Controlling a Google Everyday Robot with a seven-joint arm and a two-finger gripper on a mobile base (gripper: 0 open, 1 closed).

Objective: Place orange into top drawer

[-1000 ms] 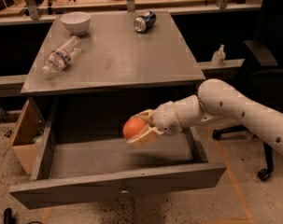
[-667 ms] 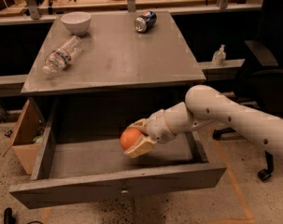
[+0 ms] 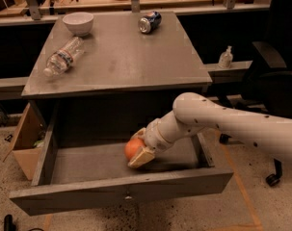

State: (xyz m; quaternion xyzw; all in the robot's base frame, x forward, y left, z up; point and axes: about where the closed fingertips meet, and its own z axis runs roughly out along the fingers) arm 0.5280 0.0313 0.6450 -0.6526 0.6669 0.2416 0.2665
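Observation:
The orange [image 3: 132, 148] is a small round fruit low inside the open top drawer [image 3: 121, 192], close to its floor. My gripper [image 3: 137, 149] is opening around the orange, with one tan finger [image 3: 141, 157] under it and the other at its top right. My white arm [image 3: 218, 121] reaches in from the right over the drawer's right wall. The drawer is pulled far out, with its flat grey front and small metal knob [image 3: 128, 197] nearest the camera.
On the grey tabletop [image 3: 121, 57] lie a white bowl [image 3: 78, 22], a clear plastic bottle [image 3: 63, 57] and a soda can [image 3: 149, 21] on its side. A cardboard box [image 3: 26, 138] stands left of the drawer. A black office chair [image 3: 271, 76] is at the right.
My gripper has carried the orange down and a little left, from above the drawer's middle to low inside it near the floor. The arm has stretched further in.

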